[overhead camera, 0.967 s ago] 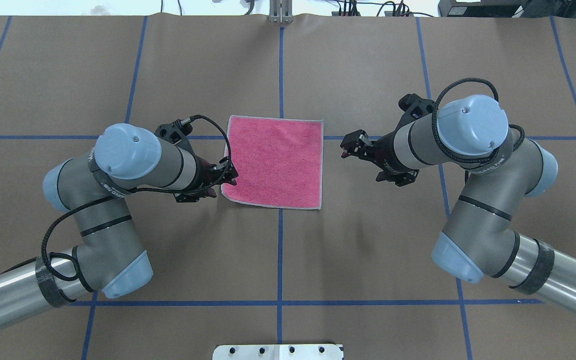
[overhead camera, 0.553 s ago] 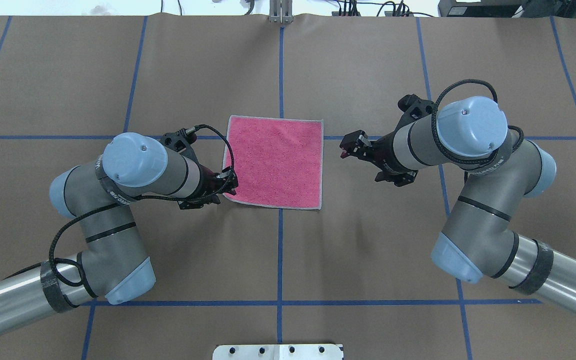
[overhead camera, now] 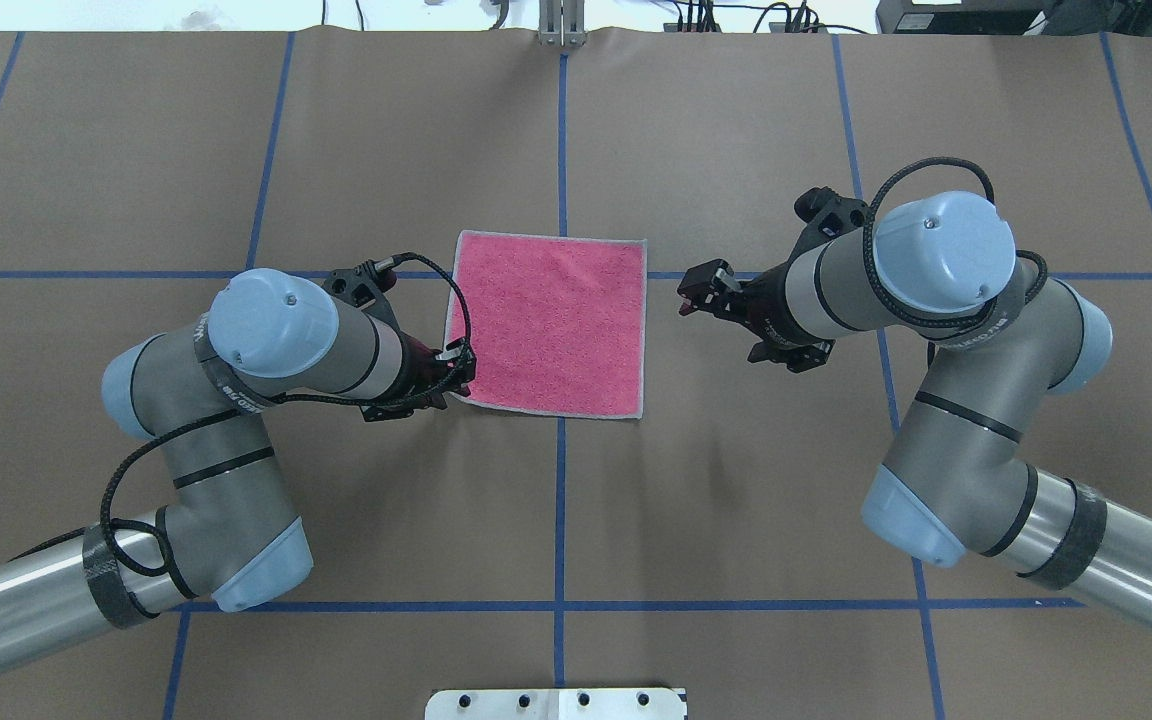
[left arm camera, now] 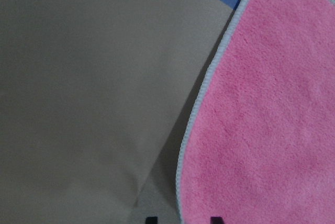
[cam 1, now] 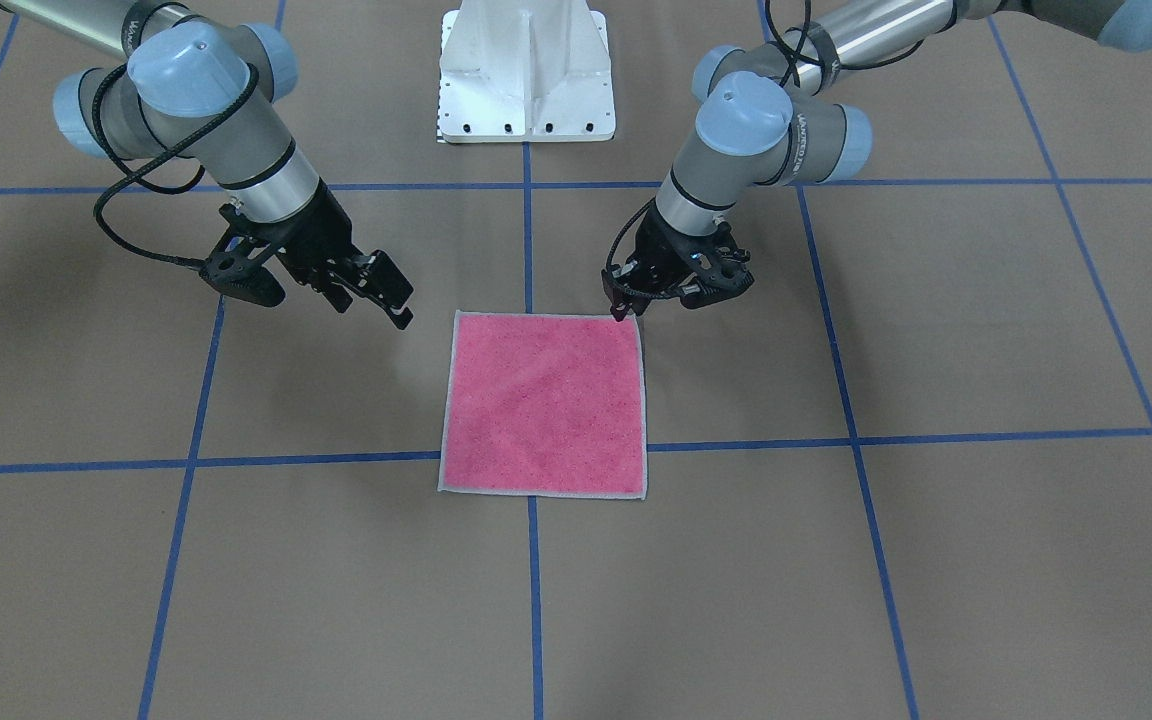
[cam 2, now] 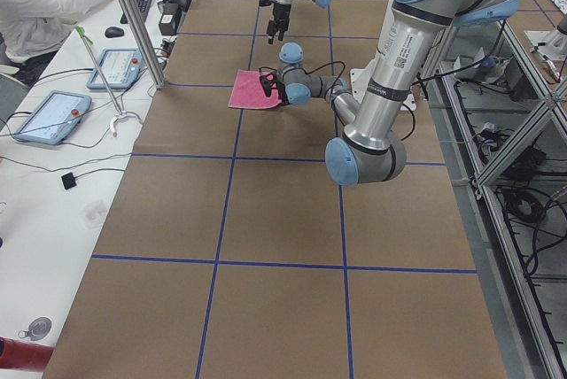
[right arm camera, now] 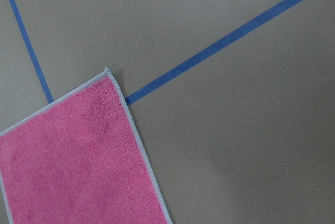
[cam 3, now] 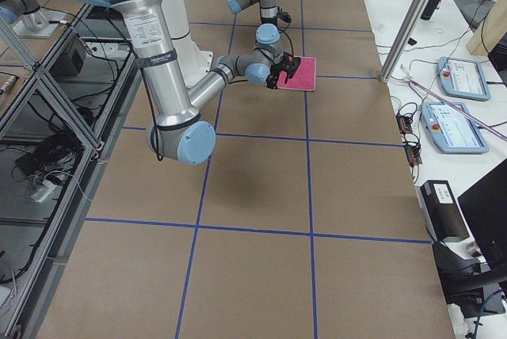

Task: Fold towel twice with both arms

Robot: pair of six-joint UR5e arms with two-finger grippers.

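The towel [overhead camera: 548,325] lies flat and pink side up at the table's centre; it also shows in the front view [cam 1: 544,405]. My left gripper [overhead camera: 458,378] sits low at the towel's near-left corner [cam 1: 622,304]. In the left wrist view its two black fingertips [left arm camera: 152,219] stand a short way apart, with the towel's grey edge [left arm camera: 194,114] between them. My right gripper [overhead camera: 688,297] is open and empty. It hovers just off the towel's right edge [cam 1: 388,298]. The right wrist view shows much of the towel, with its far-right corner [right arm camera: 107,72].
Brown paper with blue tape lines [overhead camera: 561,500] covers the table. The white pedestal base [cam 1: 526,70] stands at the robot's side. An operator with tablets [cam 2: 53,113] sits beyond the far edge.
My left arm has barely moved, its gripper still at the towel's near-left corner. The right gripper has barely moved. The towel lies as before.
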